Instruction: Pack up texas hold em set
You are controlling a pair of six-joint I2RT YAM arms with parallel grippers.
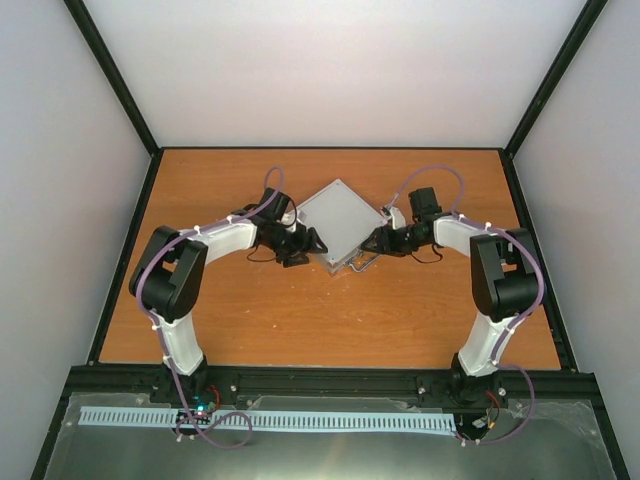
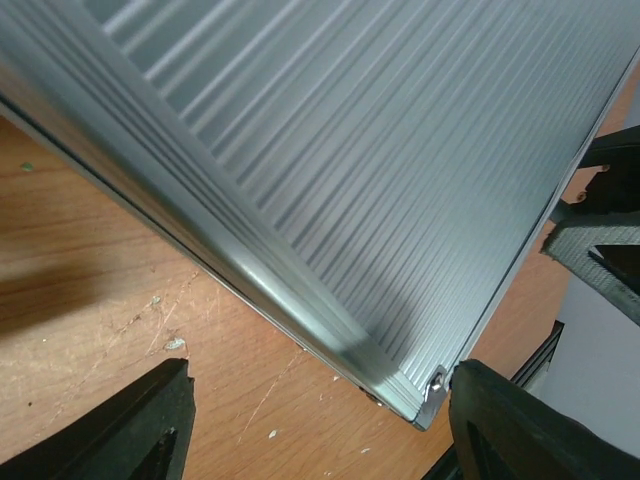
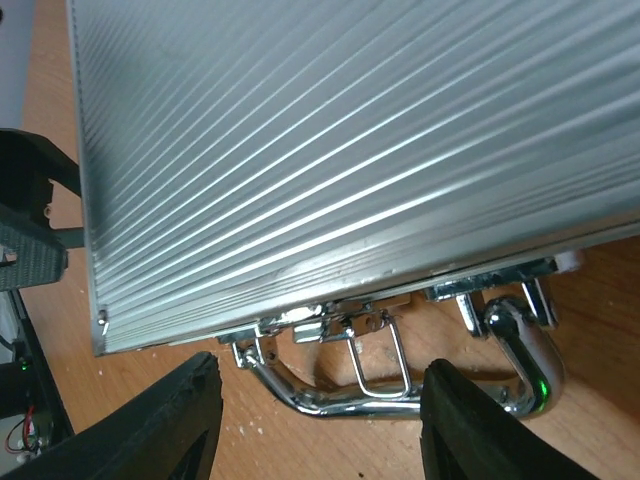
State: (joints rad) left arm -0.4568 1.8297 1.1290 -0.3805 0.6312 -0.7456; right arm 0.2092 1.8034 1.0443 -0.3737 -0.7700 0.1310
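**Desk:** What are your pincers doing?

**Operator:** My left pincer (image 2: 320, 405) stands apart, its fingers either side of the case's (image 2: 400, 150) nearest corner. One finger (image 2: 500, 420) is just beside that corner, and I can't tell whether it touches. My right pincer (image 3: 320, 395) is apart too, straddling the wire latch (image 3: 378, 350), with the chrome handle (image 3: 520, 350) just beside it.

**Desk:** And the case itself?

**Operator:** It's shut, lying flat with the ribbed lid up, mid-bench (image 1: 300, 320) between my two arms. It's square, so I see no long axis. It sits diamond-wise, one corner pointing away from me and one at the bases. The handle edge faces near-right, toward my right arm.
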